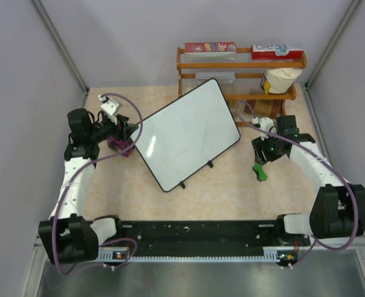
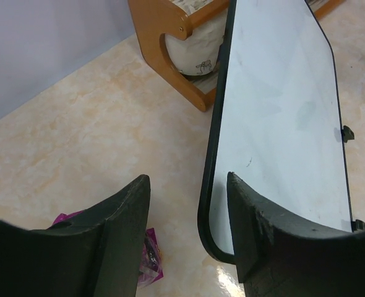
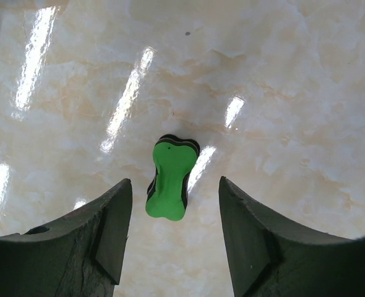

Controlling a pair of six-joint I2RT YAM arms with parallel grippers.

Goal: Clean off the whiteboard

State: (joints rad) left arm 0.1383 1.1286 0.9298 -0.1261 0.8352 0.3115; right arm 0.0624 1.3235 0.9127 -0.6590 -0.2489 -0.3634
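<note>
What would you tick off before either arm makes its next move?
1. Whiteboard wiped: ok, no red writing visible.
2. Green eraser lying free: ok, not gripped.
3. Right gripper open: ok, directly above the eraser.
4. Left gripper clear of the board's edge: cannot tell; it is open, with the edge close by.
5. Purple packet out of the left arm's path: not ok, it lies just beneath.

On the far wooden rack (image 1: 241, 64), the left red box (image 1: 210, 47) on top shows what looks like "30"; the lettering on the red-and-white box (image 1: 277, 51) beside it is too small to read.
</note>
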